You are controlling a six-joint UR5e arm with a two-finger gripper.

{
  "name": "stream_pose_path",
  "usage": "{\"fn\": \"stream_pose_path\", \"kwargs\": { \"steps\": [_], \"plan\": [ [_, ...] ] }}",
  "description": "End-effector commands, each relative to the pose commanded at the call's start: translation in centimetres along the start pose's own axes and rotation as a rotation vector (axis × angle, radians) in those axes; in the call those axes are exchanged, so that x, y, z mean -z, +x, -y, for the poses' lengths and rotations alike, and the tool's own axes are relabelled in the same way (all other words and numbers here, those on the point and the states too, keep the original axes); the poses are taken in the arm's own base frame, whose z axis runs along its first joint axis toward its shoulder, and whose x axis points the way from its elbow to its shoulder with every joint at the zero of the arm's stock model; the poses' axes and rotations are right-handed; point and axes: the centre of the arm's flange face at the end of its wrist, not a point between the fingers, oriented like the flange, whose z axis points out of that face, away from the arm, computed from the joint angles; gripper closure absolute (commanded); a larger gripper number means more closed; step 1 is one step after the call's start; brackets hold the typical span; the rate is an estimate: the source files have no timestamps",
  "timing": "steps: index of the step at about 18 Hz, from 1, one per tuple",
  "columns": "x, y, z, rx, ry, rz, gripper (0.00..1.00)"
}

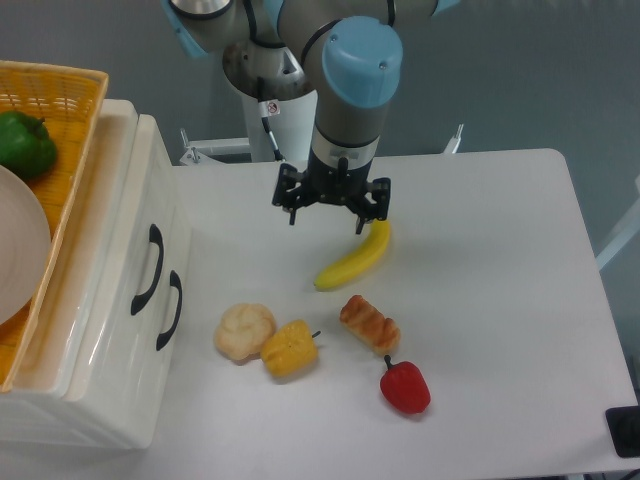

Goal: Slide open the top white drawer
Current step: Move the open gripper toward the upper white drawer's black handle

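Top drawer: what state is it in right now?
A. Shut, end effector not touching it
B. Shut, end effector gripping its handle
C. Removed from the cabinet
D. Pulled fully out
A: the top drawer sits flush, and the end effector hangs open above the table near the banana.

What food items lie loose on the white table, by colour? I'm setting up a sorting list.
Yellow: 2, the banana and the pepper
Red: 1, the pepper
Cream: 1, the bun
Orange-brown: 1, the pastry
Total: 5
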Motion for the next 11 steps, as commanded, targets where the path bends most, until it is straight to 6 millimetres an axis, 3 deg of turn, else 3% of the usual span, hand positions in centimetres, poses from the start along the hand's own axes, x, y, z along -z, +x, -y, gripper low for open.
{"fn": "stream_pose_path", "kwargs": {
  "steps": [11],
  "plan": [
    [-1.7,6.9,2.4,0.022,-0.006,-0.064,0.0]
  ]
}}
